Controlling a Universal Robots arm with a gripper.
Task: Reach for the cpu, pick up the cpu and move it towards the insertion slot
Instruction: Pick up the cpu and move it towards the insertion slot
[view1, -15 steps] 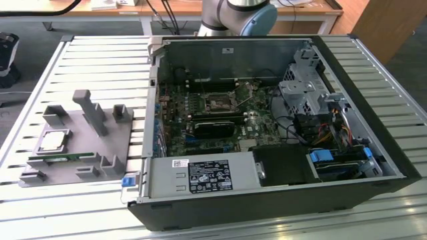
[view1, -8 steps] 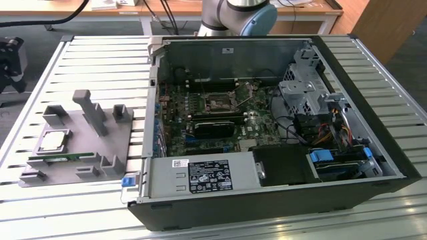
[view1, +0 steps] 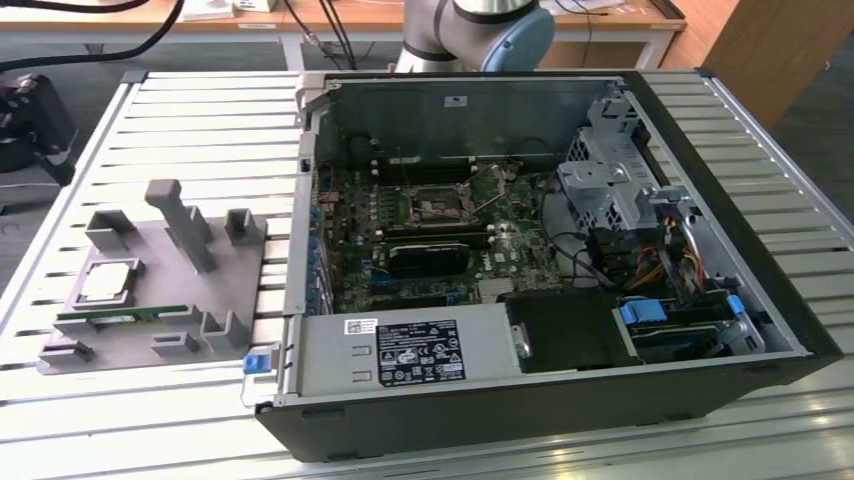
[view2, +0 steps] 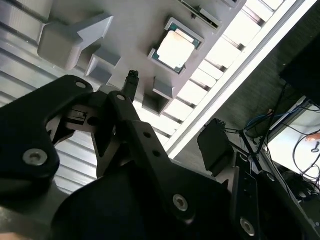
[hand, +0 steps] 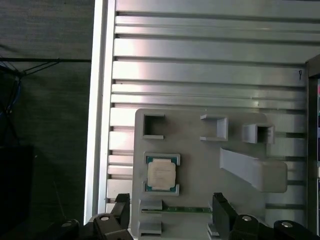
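Fingers spread, the gripper (hand: 170, 201) hovers over the tray (hand: 200, 150), where the cpu (hand: 161, 175) lies in its recess beside the memory stick (hand: 190, 210); a clean pick probably means centring squarely on the chip's edges.

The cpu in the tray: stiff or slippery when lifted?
Probably stiff: the cpu is a flat square with a metal top, so it shouldn't flex. That shiny top may be slippery. It sits low in a recess of the grey tray, so its thin edges likely offer little grip.
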